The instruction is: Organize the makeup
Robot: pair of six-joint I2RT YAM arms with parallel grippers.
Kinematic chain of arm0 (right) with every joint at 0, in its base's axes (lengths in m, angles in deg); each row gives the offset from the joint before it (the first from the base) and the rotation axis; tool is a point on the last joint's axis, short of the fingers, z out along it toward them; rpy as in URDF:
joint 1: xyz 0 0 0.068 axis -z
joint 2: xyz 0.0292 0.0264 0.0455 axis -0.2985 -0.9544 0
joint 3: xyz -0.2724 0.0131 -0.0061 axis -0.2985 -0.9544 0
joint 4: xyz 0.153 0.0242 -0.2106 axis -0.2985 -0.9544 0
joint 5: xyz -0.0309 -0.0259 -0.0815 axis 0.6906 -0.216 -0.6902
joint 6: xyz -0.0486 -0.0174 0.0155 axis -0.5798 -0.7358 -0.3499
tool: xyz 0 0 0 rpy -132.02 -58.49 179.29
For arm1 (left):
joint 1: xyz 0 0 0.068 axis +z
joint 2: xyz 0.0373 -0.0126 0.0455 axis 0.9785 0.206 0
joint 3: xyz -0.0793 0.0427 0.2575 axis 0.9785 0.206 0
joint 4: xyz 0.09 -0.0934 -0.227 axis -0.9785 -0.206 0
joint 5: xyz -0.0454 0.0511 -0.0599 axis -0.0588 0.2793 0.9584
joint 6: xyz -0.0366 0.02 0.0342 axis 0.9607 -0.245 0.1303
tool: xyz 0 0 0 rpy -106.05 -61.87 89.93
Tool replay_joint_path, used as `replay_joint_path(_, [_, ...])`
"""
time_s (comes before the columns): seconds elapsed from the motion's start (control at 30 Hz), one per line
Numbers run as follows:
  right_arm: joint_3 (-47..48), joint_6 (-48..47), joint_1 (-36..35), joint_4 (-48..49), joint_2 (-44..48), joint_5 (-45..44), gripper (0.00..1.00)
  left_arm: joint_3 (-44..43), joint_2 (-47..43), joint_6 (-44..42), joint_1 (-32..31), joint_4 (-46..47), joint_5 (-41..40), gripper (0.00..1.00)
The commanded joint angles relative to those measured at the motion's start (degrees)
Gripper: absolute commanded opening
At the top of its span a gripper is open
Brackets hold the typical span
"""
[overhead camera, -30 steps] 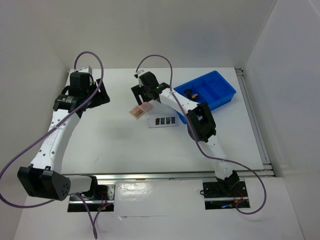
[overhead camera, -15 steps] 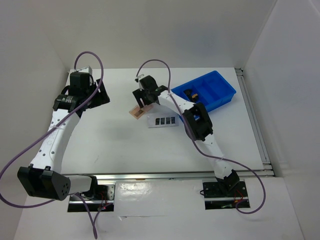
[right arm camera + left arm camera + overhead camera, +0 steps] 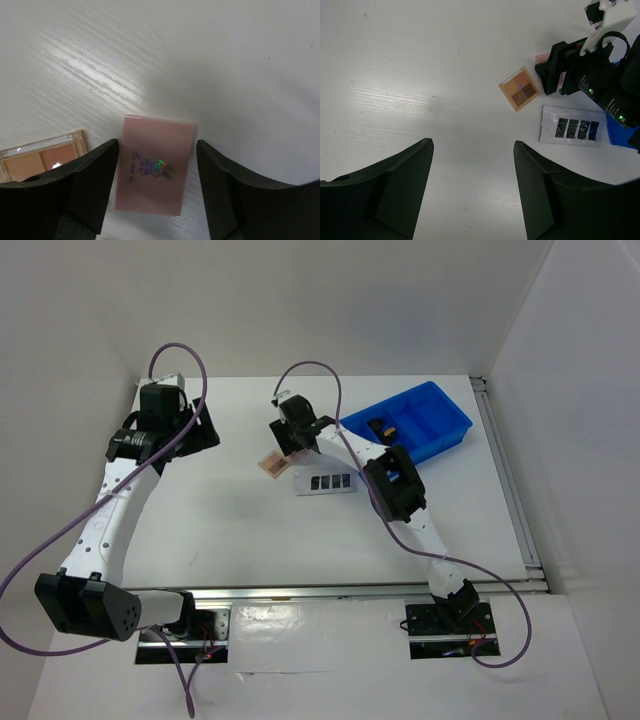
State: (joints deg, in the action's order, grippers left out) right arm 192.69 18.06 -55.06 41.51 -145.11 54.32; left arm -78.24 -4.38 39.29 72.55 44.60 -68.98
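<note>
A pink compact [image 3: 155, 165] lies flat on the white table, between the two fingers of my right gripper [image 3: 156, 145]. The jaws are open; each finger stands close beside an edge of the compact, with a thin gap showing on the right. A tan compact [image 3: 40, 160] [image 3: 272, 466] lies just left of it. A grey strip palette [image 3: 328, 482] [image 3: 572, 128] with dark pans rests on the near side of the right gripper [image 3: 287, 440]. My left gripper [image 3: 472, 144] is open and empty over bare table at the far left [image 3: 185, 425].
A blue divided bin [image 3: 440, 425] stands at the back right, with a small dark item [image 3: 385, 427] in one compartment. White walls close in the table at the back and sides. A metal rail runs along the near edge.
My right gripper has come down over the pink compact, hiding it from above, and its jaws have narrowed around it. The left arm has not moved.
</note>
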Motion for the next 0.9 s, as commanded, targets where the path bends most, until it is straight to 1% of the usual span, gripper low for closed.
replay_joint_path(0.0, [-3.12, -2.56, -0.63, -0.92, 0.08, -4.40, 0.68, -0.80, -0.13, -1.19, -0.24, 0.81, -0.18, 0.79])
replay_joint_path(0.07, [-3.66, -2.56, -0.63, -0.92, 0.08, -3.70, 0.58, -0.80, -0.13, -1.19, -0.24, 0.81, -0.18, 0.79])
replay_joint_path(0.1, [-3.66, -2.56, -0.63, -0.92, 0.69, -3.69, 0.51, -0.27, -0.13, -1.19, -0.24, 0.81, -0.18, 0.79])
replay_joint_path(0.2, [-3.66, -2.56, -0.63, -0.39, 2.19, -1.33, 0.41, -0.79, -0.13, -1.71, -0.24, 0.81, -0.18, 0.79])
replay_joint_path(0.23, [-2.00, -3.08, -0.63, -0.39, 2.19, -0.36, 0.38, -0.80, -0.13, -1.71, -0.24, 0.81, -0.78, 0.79])
replay_joint_path(0.33, [1.78, -3.61, -0.63, -1.70, 3.24, 0.17, 0.38, -1.32, -0.65, -1.71, -0.24, 0.81, -0.79, 0.79])
replay_joint_path(0.57, [2.41, -3.61, -0.10, -1.19, 10.27, 0.17, 0.38, -0.80, -0.66, -1.71, -0.24, 0.81, -0.79, 0.79])
replay_joint_path(0.73, [-0.75, -3.61, 2.44, 0.57, 17.39, -0.44, 0.38, -0.80, -1.19, -1.71, -0.24, 0.81, -0.79, 0.79])
replay_joint_path(0.77, [-3.19, -3.61, 4.01, 2.32, 19.66, -0.44, 0.38, -0.80, -1.19, -1.71, -0.24, 0.81, -0.79, 0.79])
replay_joint_path(0.83, [-5.23, -3.61, 6.04, 3.65, 21.61, -1.05, 0.38, -0.80, -1.19, -1.71, -0.24, 0.81, -0.79, 0.79])
replay_joint_path(0.87, [-5.85, -3.61, 8.23, 3.65, 22.40, -1.06, 0.38, -0.80, -1.19, -1.71, -0.24, 0.81, -1.31, 0.79])
